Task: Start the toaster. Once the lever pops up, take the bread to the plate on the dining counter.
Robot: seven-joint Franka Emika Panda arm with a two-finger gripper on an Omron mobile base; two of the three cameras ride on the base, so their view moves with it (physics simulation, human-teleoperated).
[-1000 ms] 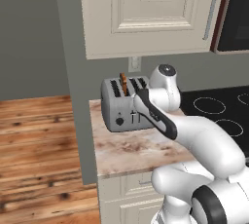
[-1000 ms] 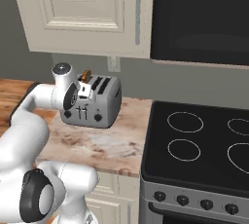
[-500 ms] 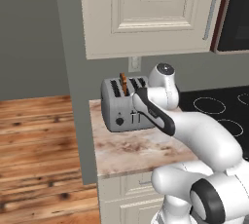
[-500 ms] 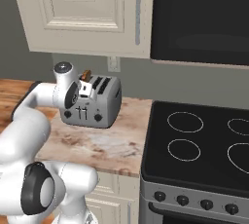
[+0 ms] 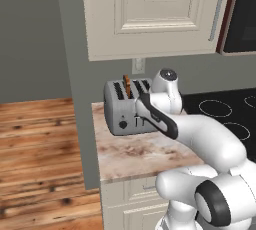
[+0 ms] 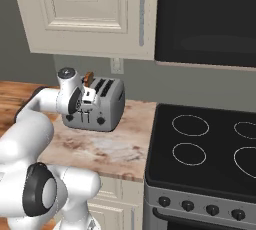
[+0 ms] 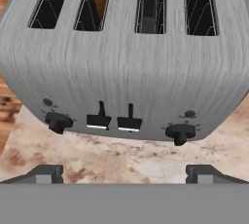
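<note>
The wide-open, empty gripper (image 7: 124, 173) faces the boxy grey-silver toaster (image 7: 124, 67), whose stiff, small black levers (image 7: 115, 121) likely need a firm downward fingertip push.

In the left base view, the arm's forearm covers the right half of the toaster (image 5: 120, 111) front, hiding one knob. In the right base view, the hand covers the toaster's left end and part of its front. The bread (image 5: 127, 85) stands in a toaster slot; only its upper part projects, the rest is inside. In the hand view, the toaster's rear and the bread's top are cut off by the upper edge.
</note>
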